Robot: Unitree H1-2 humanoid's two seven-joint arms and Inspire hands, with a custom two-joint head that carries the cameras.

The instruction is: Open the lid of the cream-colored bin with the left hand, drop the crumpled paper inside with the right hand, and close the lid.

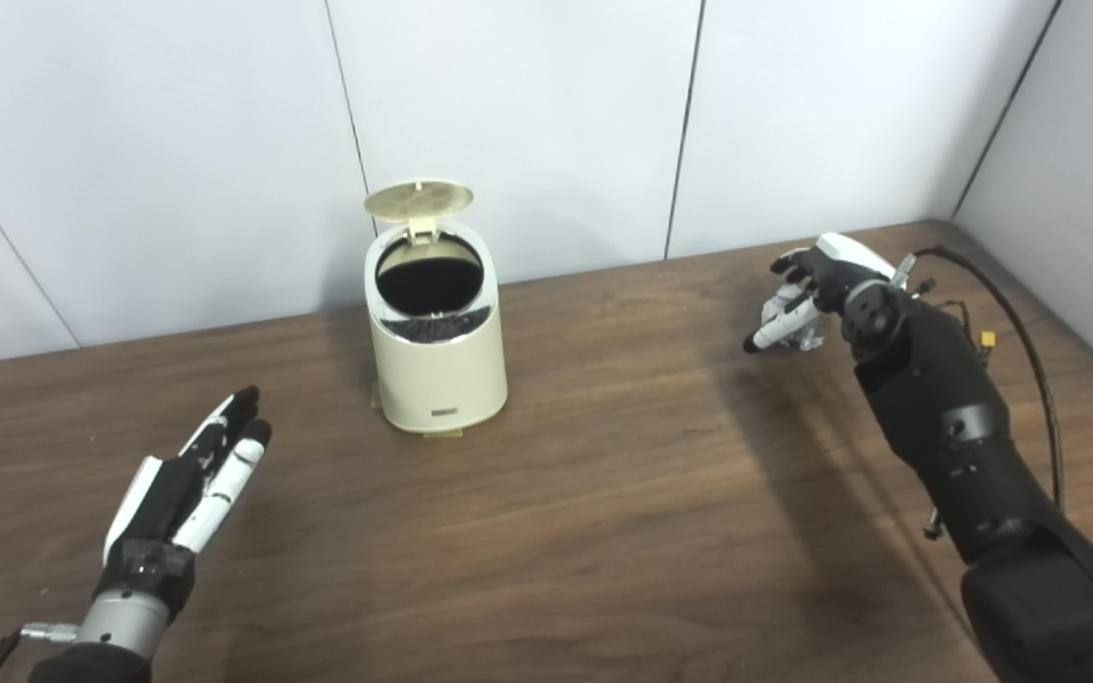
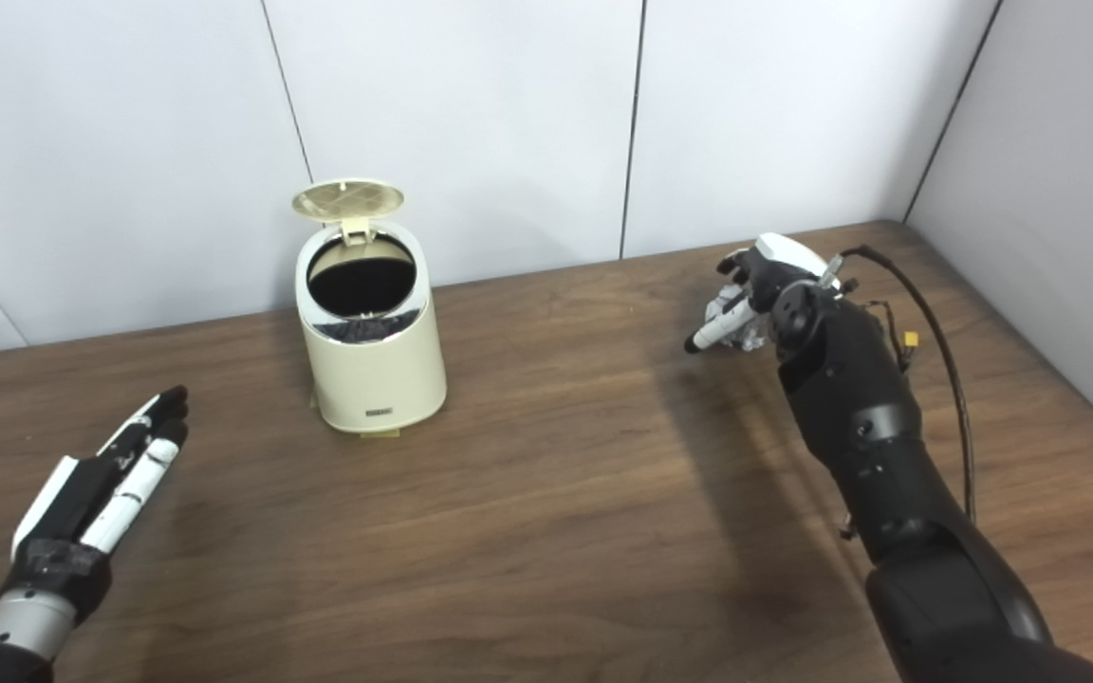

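- Bin (image 1: 435, 356) stood well ahead-right of left hand (image 1: 191, 484), lid (image 1: 418, 199) raised upright.
- Left hand held flat, fingers apart, empty.
- Right hand (image 1: 817, 285) part open around crumpled paper (image 1: 793, 323).

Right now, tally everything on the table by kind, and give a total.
Cream-colored plastic bin with its round lid up: 1
Crumpled white paper ball, under the right hand: 1
Robot hands, left hand and right hand: 2
Total: 4

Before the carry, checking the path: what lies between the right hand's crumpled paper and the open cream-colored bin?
Only bare wooden table, in both eye views.
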